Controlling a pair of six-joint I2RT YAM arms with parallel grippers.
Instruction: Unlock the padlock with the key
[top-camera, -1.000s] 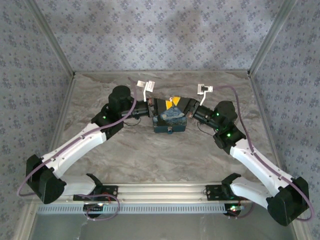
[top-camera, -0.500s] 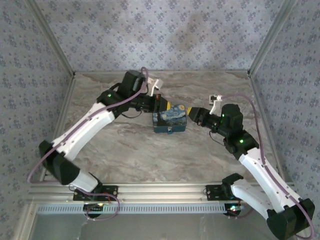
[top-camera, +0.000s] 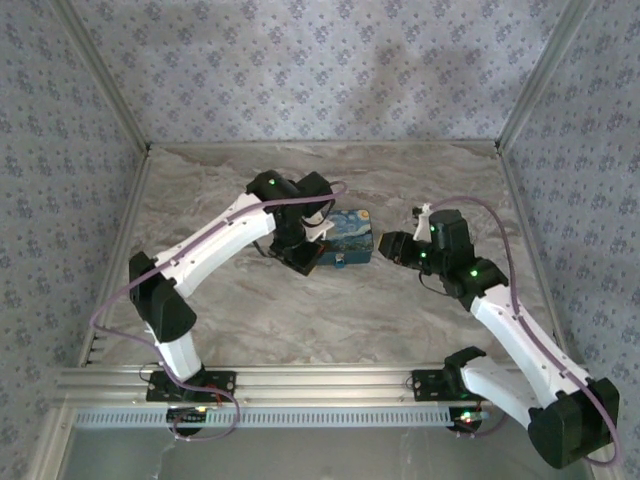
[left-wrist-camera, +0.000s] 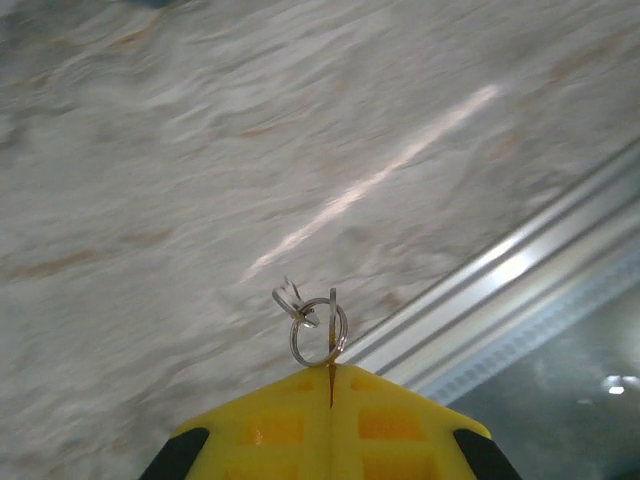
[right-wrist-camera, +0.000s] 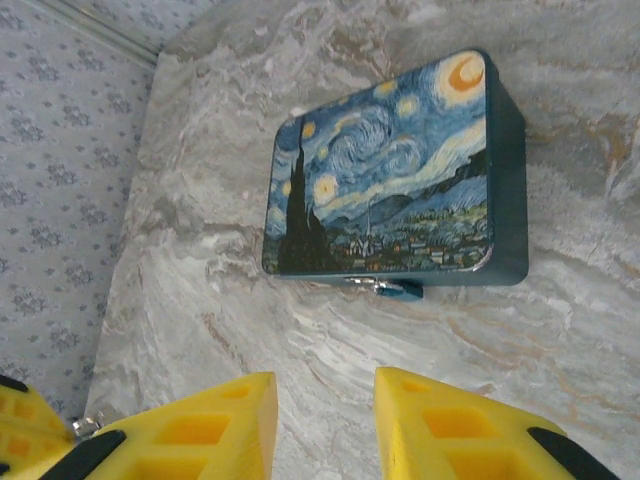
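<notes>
Looking down from the top camera, the left gripper sits at the near-left corner of a painted box on the marble table. The right gripper hovers just beside the box's right end. In the left wrist view the yellow jaws are pressed together, pinching a thin key edge-on, its wire ring sticking out past the tips. In the right wrist view the fingers stand partly apart with nothing between them. A small padlock sits at the box's front edge.
</notes>
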